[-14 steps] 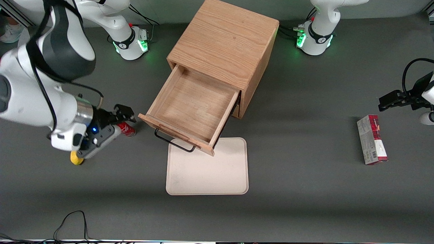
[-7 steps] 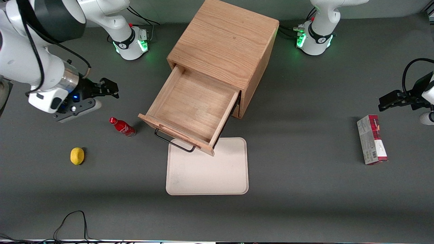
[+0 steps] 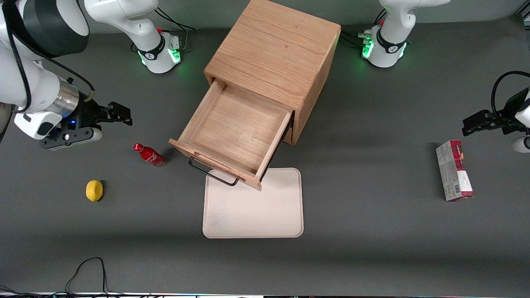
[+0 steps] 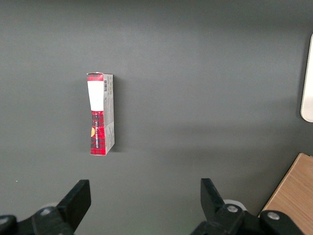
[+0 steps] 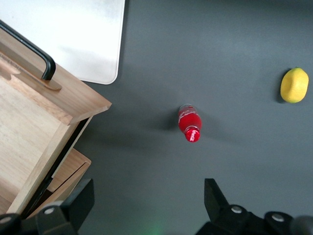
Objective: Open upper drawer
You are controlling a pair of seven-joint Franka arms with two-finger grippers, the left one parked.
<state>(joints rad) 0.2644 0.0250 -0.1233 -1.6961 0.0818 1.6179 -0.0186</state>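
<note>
Upper drawer [image 3: 238, 130]: light oak box, plain grained floor and low straight walls, pulled well out of the cabinet toward the front camera; interior bare. Thin black wire handle [image 3: 212, 173], a bent U-shape, projects from the drawer front and overhangs the tray's rim.

Cabinet [image 3: 273, 54]: oak cube, broad flat top with long grain lines, standing mid-table, turned at an angle.

Lower drawer [image 5: 68, 174]: same light wood; only a corner shows under the upper one.

Tray [image 3: 253, 205]: cream, matte, rectangular with rounded corners, flat on the table just in front of the open drawer.

Bottle [image 3: 149, 154]: small, glossy red, with a red cap, near the drawer's front corner, toward the working arm's end.

Lemon [image 3: 94, 190]: yellow, oval, dimpled, nearer the front camera than the bottle.

Claw [image 3: 120, 114]: black, two fingers spread apart, released, grasping nothing; hangs above the table, farther from the front camera than the bottle, well apart from the drawer.

Carton [image 3: 454, 170]: red-and-white box, lying flat toward the parked arm's end.

Table [image 3: 372, 231]: dark grey, matte.
</note>
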